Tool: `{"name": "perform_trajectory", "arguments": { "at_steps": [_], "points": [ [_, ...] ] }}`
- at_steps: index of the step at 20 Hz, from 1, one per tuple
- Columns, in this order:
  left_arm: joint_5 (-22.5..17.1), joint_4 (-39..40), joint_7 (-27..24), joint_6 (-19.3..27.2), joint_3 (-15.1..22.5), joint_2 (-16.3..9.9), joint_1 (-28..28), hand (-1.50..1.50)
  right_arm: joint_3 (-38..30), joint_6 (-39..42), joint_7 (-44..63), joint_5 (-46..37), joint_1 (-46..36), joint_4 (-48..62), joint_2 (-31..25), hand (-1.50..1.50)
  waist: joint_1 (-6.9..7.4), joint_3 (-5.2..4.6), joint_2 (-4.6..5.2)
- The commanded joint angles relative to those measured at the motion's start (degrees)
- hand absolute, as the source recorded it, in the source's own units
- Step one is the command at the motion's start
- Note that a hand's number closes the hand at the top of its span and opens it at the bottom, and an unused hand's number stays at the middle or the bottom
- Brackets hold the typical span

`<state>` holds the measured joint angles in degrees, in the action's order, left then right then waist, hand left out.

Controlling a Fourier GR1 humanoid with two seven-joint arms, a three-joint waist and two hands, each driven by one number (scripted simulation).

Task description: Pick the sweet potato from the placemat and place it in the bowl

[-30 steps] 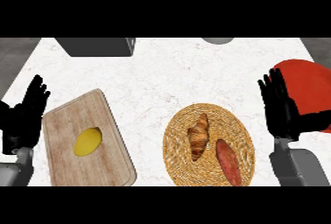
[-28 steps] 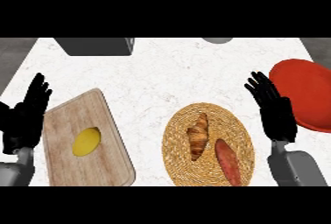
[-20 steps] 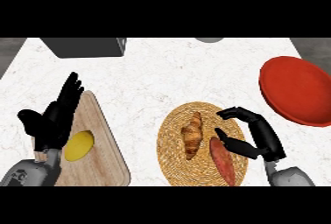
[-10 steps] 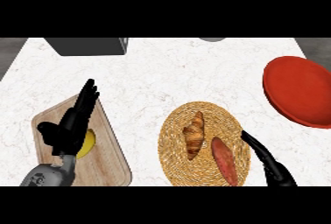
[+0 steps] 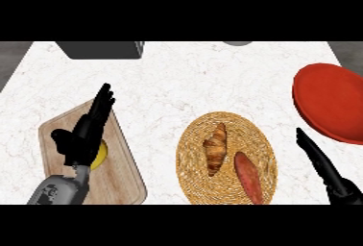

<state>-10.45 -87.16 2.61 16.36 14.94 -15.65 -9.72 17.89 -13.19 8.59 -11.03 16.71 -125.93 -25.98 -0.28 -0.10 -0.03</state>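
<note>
An orange-red sweet potato [image 5: 248, 178] lies on the right half of the round woven placemat [image 5: 227, 122], next to a croissant [image 5: 215, 148]. The red bowl [image 5: 330, 101] sits at the right edge of the counter. My right hand [image 5: 322, 167] is low at the right, between the placemat and the bowl, fingers straight and pointing up-left, touching nothing. Over the wooden cutting board [image 5: 120, 178] my left hand [image 5: 83, 138] stands open with fingers up, partly hiding a yellow lemon [image 5: 101, 153].
A dark grey box [image 5: 101, 49] stands at the counter's back left. A grey round object [image 5: 237, 43] peeks in at the back edge. White marble counter [image 5: 191, 81] spreads between the board, placemat and bowl.
The right hand has pulled off the placemat to its right and straightened; the sweet potato stays put. The left hand has drifted right over the cutting board.
</note>
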Motion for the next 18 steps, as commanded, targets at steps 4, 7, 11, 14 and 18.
{"name": "perform_trajectory", "arguments": {
  "at_steps": [4, 7, 11, 14, 18],
  "points": [
    [-0.10, -0.71, 2.17, -1.40, -0.91, 0.20, -0.88, 0.00, -1.36, 8.85, 20.18, 1.75, -4.87, -3.06, -5.32, -1.50, 0.34, 0.04, 0.06],
    [0.13, -3.13, 1.30, -2.88, -1.11, -1.07, 2.07, 0.00, 1.22, 10.61, 25.81, 0.38, -9.56, 0.96, -3.53, -1.50, 1.05, 0.05, 0.07],
    [3.19, 0.86, 0.90, -0.11, -0.93, 3.19, -1.39, 0.00, 0.09, 14.55, 19.83, 1.98, -5.96, 6.55, -4.16, -1.50, 0.10, 0.12, 0.05],
    [4.23, -2.53, -0.56, -2.99, -1.19, 2.19, 3.64, 0.00, 3.54, 14.51, 23.05, -2.60, -7.78, 6.84, 0.91, -1.50, 0.32, 0.10, -0.02],
    [1.98, 0.90, -0.32, -6.02, -5.96, 1.96, 0.90, 0.00, 1.66, 16.34, 16.68, -2.02, -5.36, 9.16, 1.92, -1.50, 0.14, 0.11, -0.01]
  ]
}}
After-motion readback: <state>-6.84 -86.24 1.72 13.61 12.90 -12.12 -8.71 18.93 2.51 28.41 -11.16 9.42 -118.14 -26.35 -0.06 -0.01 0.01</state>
